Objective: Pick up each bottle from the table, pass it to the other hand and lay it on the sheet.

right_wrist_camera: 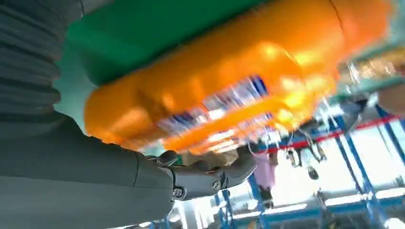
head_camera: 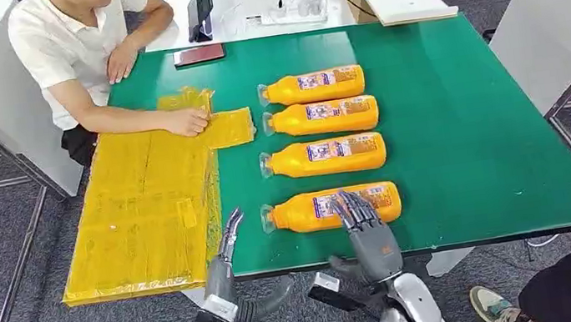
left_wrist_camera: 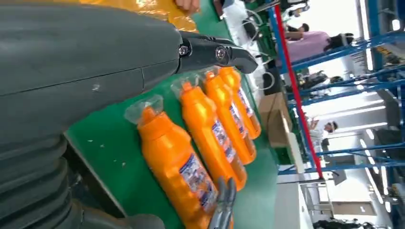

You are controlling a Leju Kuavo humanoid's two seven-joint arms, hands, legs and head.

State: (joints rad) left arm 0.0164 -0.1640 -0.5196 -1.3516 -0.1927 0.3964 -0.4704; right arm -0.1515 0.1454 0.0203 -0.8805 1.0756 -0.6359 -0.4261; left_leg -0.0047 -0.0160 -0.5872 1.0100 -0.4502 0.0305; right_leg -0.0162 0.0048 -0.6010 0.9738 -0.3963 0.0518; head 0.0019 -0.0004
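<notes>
Four orange bottles lay in a row on the green table (head_camera: 473,143), caps pointing toward the yellow sheet (head_camera: 145,206) that hung over the table's left edge. Right hand (head_camera: 359,211) lay over the label end of the near bottle (head_camera: 306,212), fingers open over its top; the right wrist view put the bottle's body beyond the open hand. The fingers had not closed, and the bottle appeared to rest on the table, so no firm hold could be called. Left hand (head_camera: 229,238) hovered at the table's near edge, between sheet and near bottle, fingers straight and together, touching nothing, nothing in it. The second bottle (head_camera: 324,156), third (head_camera: 322,117) and far one (head_camera: 314,85) lay untouched, just beside each other. A person (head_camera: 72,48) sat at the far left corner, one hand (head_camera: 188,121) pressing down on the sheet. Judged step: first pickup, still approaching. Next the right hand would need to close fully, lift the bottle free of its neighbour, and carry it left to where the left hand could take it, fingers opened first. The slick round body could roll or slip in a loose grip.
</notes>
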